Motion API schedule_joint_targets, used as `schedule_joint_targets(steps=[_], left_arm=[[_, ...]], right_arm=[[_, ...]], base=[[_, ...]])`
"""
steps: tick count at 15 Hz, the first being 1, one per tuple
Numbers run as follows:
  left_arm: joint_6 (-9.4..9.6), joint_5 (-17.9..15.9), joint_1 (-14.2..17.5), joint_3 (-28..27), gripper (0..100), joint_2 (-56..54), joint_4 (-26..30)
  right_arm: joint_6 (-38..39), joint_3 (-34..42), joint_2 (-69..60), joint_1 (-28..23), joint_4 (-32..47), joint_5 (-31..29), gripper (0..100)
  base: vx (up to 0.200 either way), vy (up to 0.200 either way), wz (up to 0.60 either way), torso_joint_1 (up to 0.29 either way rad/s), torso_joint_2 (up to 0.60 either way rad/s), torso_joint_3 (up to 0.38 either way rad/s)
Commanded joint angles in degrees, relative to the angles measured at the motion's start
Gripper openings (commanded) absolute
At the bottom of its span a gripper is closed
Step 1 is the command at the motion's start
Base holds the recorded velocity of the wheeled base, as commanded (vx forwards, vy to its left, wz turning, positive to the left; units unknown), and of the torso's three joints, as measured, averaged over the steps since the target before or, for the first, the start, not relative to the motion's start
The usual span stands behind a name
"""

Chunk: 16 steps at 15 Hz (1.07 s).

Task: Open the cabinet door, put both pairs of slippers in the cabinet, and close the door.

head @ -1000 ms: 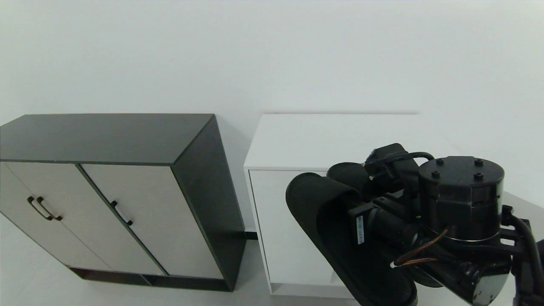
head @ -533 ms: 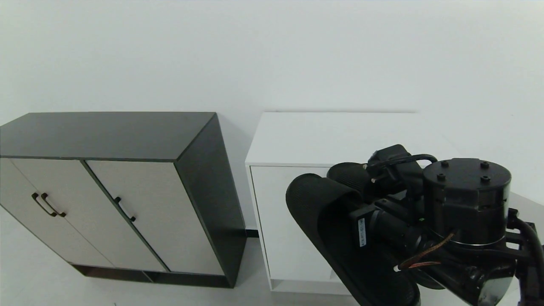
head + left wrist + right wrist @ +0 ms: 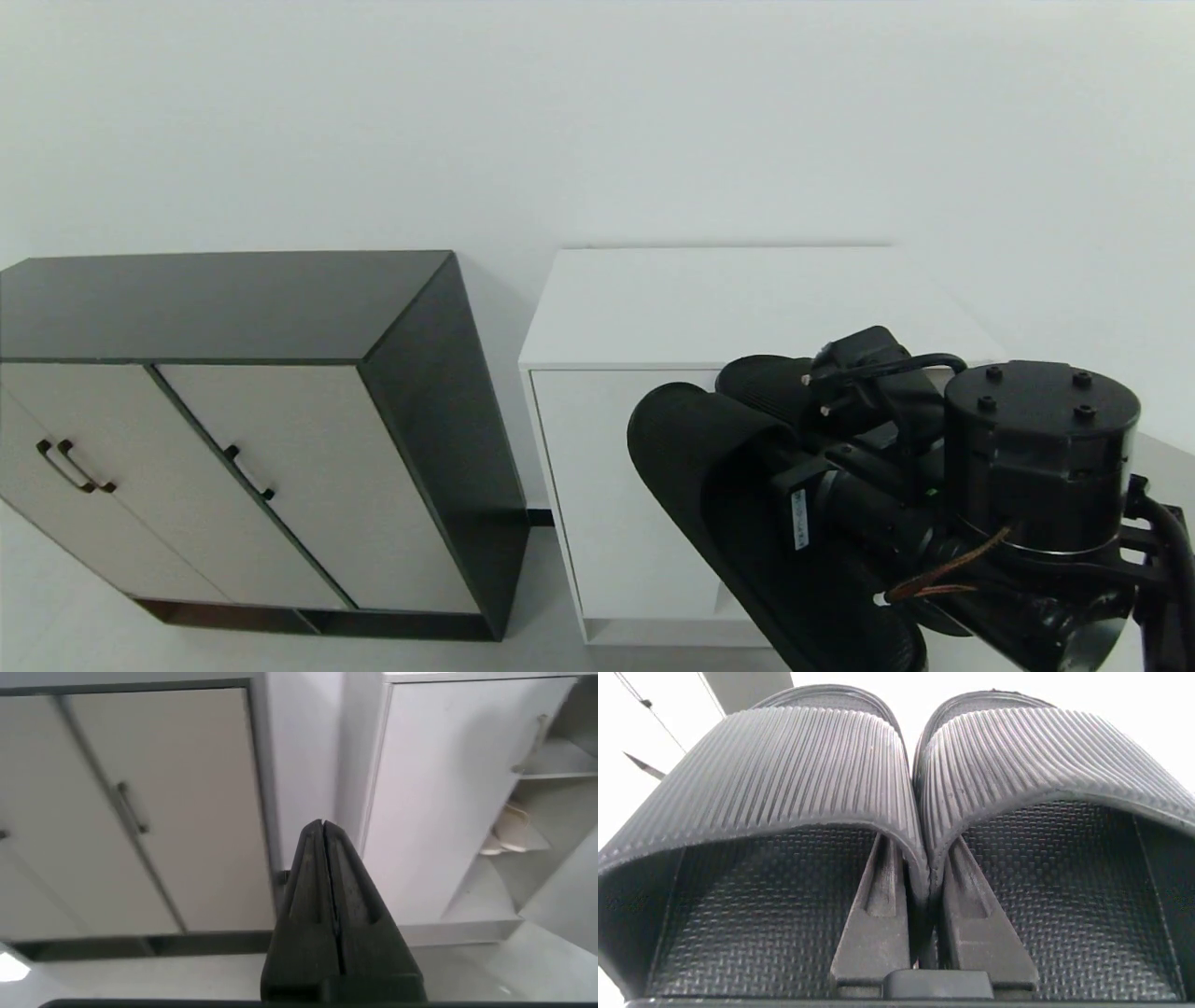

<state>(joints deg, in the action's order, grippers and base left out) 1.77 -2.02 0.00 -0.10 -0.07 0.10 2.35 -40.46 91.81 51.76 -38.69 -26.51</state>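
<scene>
My right gripper (image 3: 912, 905) is shut on a pair of black ribbed slippers (image 3: 822, 793), pinching their two touching straps together. In the head view the black slippers (image 3: 709, 467) hang at the lower right, in front of the white cabinet (image 3: 709, 299). My left gripper (image 3: 322, 835) is shut and holds nothing; it points at the gap between the two cabinets. The white cabinet (image 3: 448, 793) shows open shelves on its right, with a pale pair of slippers (image 3: 512, 831) lying on one shelf.
A black cabinet (image 3: 215, 299) with three shut beige doors and dark handles (image 3: 247, 471) stands left of the white one, against a plain white wall. Bare pale floor (image 3: 56, 635) lies in front of both cabinets.
The head view has shifted, so both cabinets now sit further left in the picture. The right gripper keeps its hold on the black slippers, slightly lower in the picture.
</scene>
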Motion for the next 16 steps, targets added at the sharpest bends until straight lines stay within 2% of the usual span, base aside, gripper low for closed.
schedule_joint_targets(steps=[1, 5, 16], left_arm=[[-0.01, 0.0, 0.09, 0.01, 0, 0.07, -0.01], [-0.01, 0.0, 0.09, 0.01, 0, 0.07, -0.01], [-0.01, 0.0, 0.09, 0.01, 0, 0.07, -0.01]], right_arm=[[0.02, 0.03, 0.13, 0.01, -0.07, 0.06, 0], [-0.24, 0.03, 0.13, 0.01, -0.07, 0.06, 0], [-0.24, 0.47, 0.04, 0.01, -0.33, 0.94, 0]], base=[[0.0, 0.0, 0.0, 0.0, 0.0, 0.0], [0.0, 0.0, 0.0, 0.0, 0.0, 0.0], [0.0, -0.2, 0.0, 0.002, 0.0, 0.003]])
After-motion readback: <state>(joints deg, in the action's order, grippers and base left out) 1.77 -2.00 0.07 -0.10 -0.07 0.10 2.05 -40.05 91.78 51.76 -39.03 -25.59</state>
